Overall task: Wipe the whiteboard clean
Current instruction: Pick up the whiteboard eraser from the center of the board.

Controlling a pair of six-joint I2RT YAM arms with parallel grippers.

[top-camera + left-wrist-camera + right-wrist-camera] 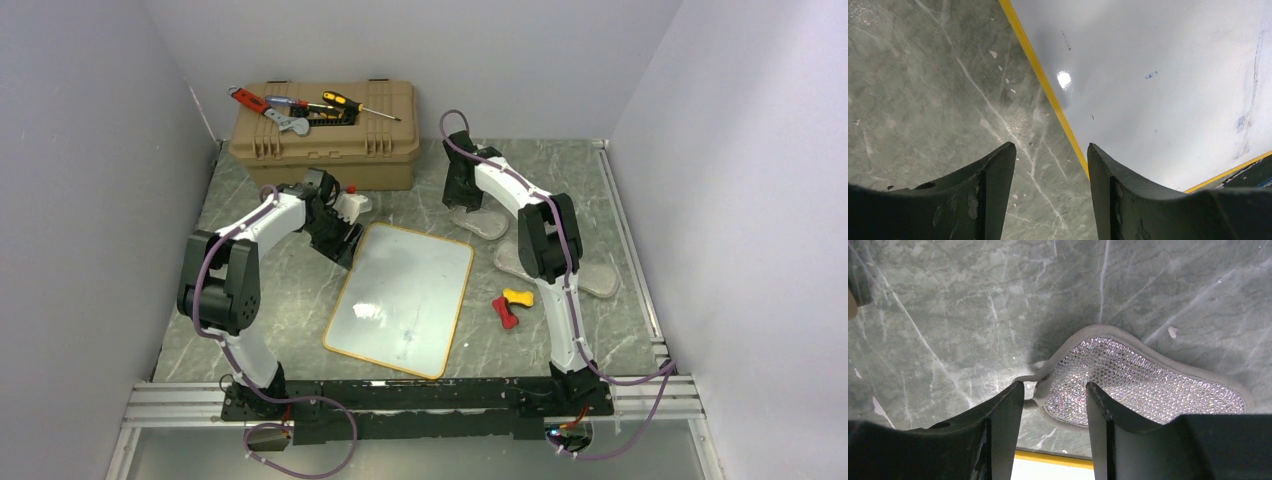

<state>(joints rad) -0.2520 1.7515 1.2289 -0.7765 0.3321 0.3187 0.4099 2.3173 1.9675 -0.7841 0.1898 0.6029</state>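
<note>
The whiteboard (400,290) lies flat mid-table. At its 11 o'clock we see a tan toolbox (325,135) topped with hand tools (300,108); grey pads (590,275) lie at 2 o'clock and red and yellow pieces (510,305) at 3. The left wrist view shows faint blue smears (1243,125) on the board. It also shows the left gripper (1050,160), fingers spread, astride the board's yellow edge. The right gripper (1055,400), fingers apart, straddles a mesh pad (1128,380) at its rim. The tabletop (948,315) is grey marble, the walls (700,80) pale.

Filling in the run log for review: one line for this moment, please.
left claw: open, empty, over whiteboard edge | right claw: open, above grey pad | whiteboard: faint blue traces
</note>
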